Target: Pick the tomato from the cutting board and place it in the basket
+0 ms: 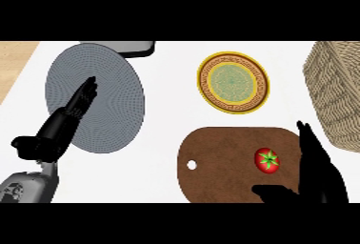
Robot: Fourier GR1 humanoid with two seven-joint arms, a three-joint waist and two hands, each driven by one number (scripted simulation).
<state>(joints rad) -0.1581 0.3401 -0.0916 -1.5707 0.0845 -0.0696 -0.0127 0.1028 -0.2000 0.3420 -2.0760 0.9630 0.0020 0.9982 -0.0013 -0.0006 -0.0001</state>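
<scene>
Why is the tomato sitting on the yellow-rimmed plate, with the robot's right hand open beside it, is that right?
Not quite. The head view shows the tomato on the brown cutting board, not on the yellow-rimmed plate. The right hand is indeed open beside it.

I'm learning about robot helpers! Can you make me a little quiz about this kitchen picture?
1. True or false: the tomato is already in the basket.
2. Which hand is nearest the tomato? A) left hand B) right hand
3. What lies between the grey round mat and the basket?

Key:
1. False. It sits on the brown cutting board.
2. B. Its fingers are open beside the tomato, not yet round it.
3. A plate with a yellow rim.
</scene>
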